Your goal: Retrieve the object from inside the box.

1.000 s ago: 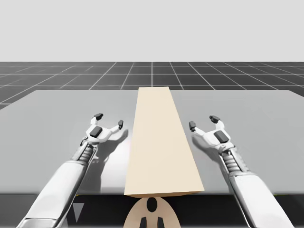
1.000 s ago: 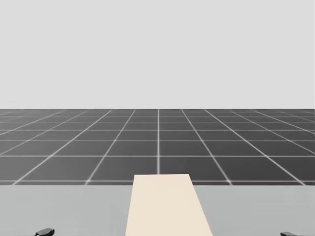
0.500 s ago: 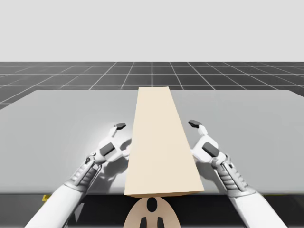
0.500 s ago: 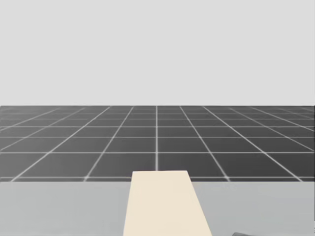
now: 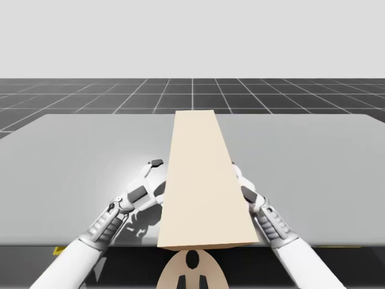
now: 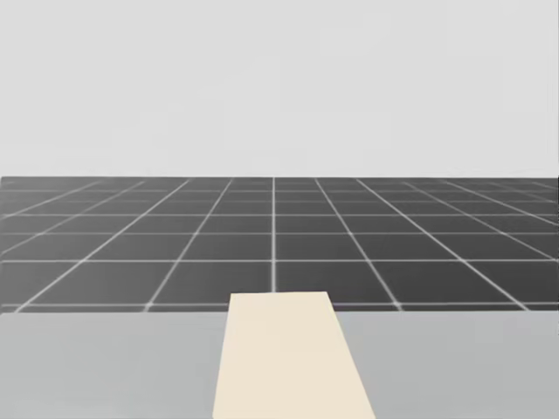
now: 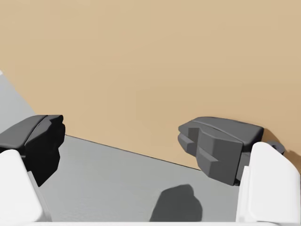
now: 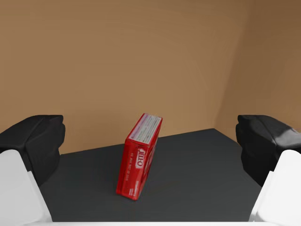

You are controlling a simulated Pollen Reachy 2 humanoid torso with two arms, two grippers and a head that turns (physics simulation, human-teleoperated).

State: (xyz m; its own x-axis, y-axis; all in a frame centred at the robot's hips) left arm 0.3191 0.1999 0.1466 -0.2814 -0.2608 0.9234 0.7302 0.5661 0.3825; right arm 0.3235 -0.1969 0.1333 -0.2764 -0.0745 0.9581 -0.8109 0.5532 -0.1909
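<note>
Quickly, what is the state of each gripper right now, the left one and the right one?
Left gripper: open, holding nothing, at the outer wall of the tan cardboard box.
Right gripper: open, holding nothing; the small red rectangular box stands ahead, untouched.

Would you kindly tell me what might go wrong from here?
The red box stands on a narrow side ahead of my open right gripper; a finger's nudge might topple it. One finger of my open left gripper sits at the tan box wall and might push it.
</note>
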